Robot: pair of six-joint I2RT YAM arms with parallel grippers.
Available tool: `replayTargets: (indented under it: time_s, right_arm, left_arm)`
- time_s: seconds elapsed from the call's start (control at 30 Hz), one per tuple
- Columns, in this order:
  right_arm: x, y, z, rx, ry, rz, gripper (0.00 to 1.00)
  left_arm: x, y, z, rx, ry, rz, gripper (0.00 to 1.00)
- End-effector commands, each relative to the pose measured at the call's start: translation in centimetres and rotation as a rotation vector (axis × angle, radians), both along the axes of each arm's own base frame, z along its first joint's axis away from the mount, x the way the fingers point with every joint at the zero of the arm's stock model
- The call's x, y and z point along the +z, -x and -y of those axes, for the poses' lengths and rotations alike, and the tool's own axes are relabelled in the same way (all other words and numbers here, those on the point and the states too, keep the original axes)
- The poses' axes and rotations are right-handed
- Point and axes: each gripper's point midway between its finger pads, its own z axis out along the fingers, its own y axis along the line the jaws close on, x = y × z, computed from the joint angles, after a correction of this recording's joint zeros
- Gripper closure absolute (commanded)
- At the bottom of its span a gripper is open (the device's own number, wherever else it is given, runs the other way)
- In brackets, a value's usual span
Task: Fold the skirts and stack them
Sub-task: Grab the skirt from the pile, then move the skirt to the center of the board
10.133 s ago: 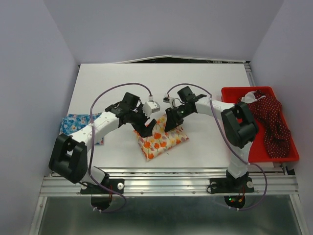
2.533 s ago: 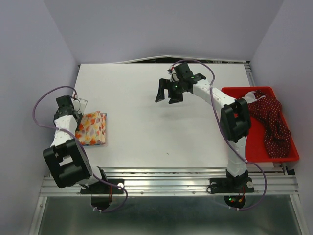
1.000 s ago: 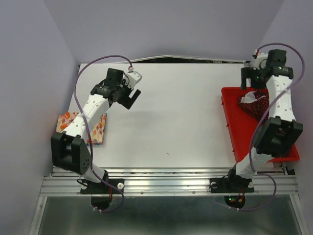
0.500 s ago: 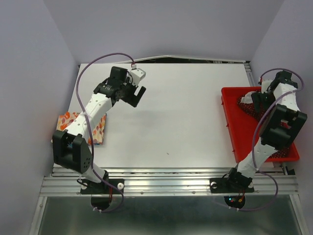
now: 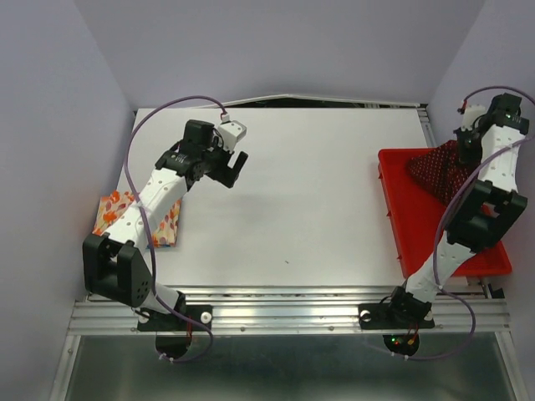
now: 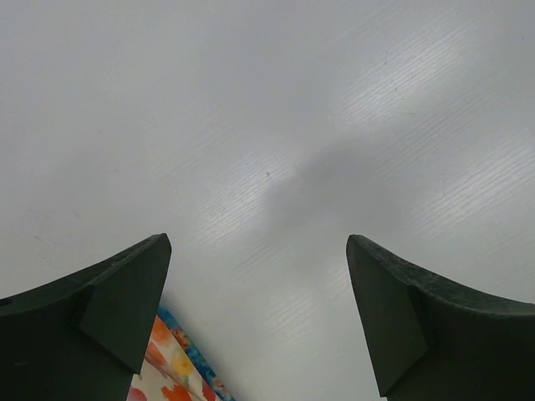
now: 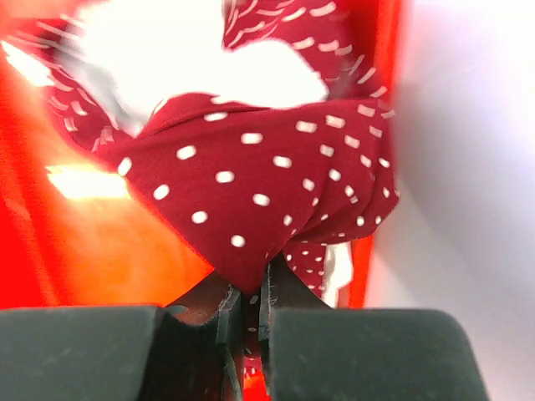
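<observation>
Top external: three skirts were counted: orange skirt (image 5: 165, 227) on blue skirt (image 6: 194, 357), red skirt (image 5: 435, 165) pinched by right gripper (image 7: 247, 302); left gripper (image 6: 257, 246) spread.

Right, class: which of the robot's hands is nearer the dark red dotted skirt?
Right. The right hand is shut on the dark red skirt, holding it above the red tray. The left hand hangs open above the table, far across on the other side.

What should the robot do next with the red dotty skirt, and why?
Probably lift the red skirt out of the tray and carry it to the bare middle of the table. The right gripper is pinched shut on its cloth, and the skirt lies bunched, not folded.
</observation>
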Motion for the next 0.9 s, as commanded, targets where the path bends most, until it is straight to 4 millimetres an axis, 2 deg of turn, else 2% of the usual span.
replayTargets:
  time_s: [0.0,0.1,0.13,0.2,0.23,0.3,0.33,0.37,0.4,0.43,0.53,0.57,0.63,0.67,0.7,0.73,0.77,0.8,0.87]
  right_arm:
    - [13.8,-3.0,-5.2,0.131,-0.081,0.379,0.99]
    - [17.5,-4.0,-8.9,0.218,-0.169,0.484,0.99]
    - [19.8,-4.5,-10.2,0.257,-0.174,0.547,0.99]
    - [22.0,-5.3,-12.4,0.306,-0.187,0.609,0.99]
    - [24.3,-6.0,-14.6,0.346,-0.208,0.682,0.99]
    - [27.0,-6.5,-17.1,0.363,-0.264,0.77,0.99]
    - [30.0,-6.8,-19.5,0.43,-0.275,0.868,0.99]
    - [31.5,-6.8,-20.9,0.429,-0.328,0.913,0.99]
    - [33.0,-6.7,-22.0,0.477,-0.325,0.961,0.99]
    - [35.7,-6.0,-24.9,0.553,-0.402,1.038,0.99]
    - [37.4,-4.9,-30.2,0.701,-0.526,1.083,0.99]
    - [36.4,-4.2,-33.5,0.774,-0.581,1.044,0.99]
    - [34.2,-3.4,-36.8,0.865,-0.63,0.981,0.97]
    - [32.9,-2.2,-39.7,0.945,-0.672,0.94,0.95]
    - [31.9,-1.2,-40.9,0.98,-0.679,0.922,0.94]
    - [26.8,-1.3,-42.0,0.999,-0.687,0.822,0.92]
    - [24.6,-1.0,-42.9,1.02,-0.677,0.794,0.92]
    - [19.5,0.5,-44.5,1.067,-0.672,0.699,0.91]
    - [14.4,1.5,-45.3,1.082,-0.634,0.617,0.91]
  left_arm:
    - [1.7,-0.3,1.4,-0.03,0.088,0.029,0.01]
    - [1.8,-0.6,1.7,-0.033,0.112,0.017,0.01]
    - [2.1,-0.9,1.8,-0.028,0.124,0.016,0.01]
    - [2.4,-1.4,1.3,-0.009,0.149,0.015,0.01]
    - [2.7,-1.6,1.4,-0.017,0.176,0.01,0.01]
    - [3.1,-2.2,0.6,0.009,0.22,-0.004,0.01]
    - [3.0,-2.6,0.2,0.022,0.23,-0.009,0.01]
    - [3.7,-3.2,-0.7,0.046,0.255,-0.003,0.01]
    - [3.9,-3.4,-0.6,0.05,0.26,-0.001,0.01]
    - [4.5,-4.1,-1.7,0.073,0.281,0.015,0.01]
    - [5.9,-4.9,-4.1,0.12,0.333,0.047,0.01]
    - [6.4,-5.1,-4.6,0.123,0.341,0.057,0.01]
    - [6.7,-5.2,-5.4,0.117,0.326,0.071,0.01]
    - [6.7,-5.1,-5.9,0.124,0.314,0.074,0.01]
    - [6.7,-5.1,-6.1,0.122,0.301,0.08,0.01]
    - [6.7,-4.9,-6.5,0.125,0.284,0.09,0.01]
    - [6.2,-4.7,-6.7,0.118,0.263,0.089,0.02]
    - [6.2,-4.4,-6.8,0.115,0.253,0.097,0.01]
    - [4.7,-3.6,-6.8,0.09,0.23,0.071,0.01]
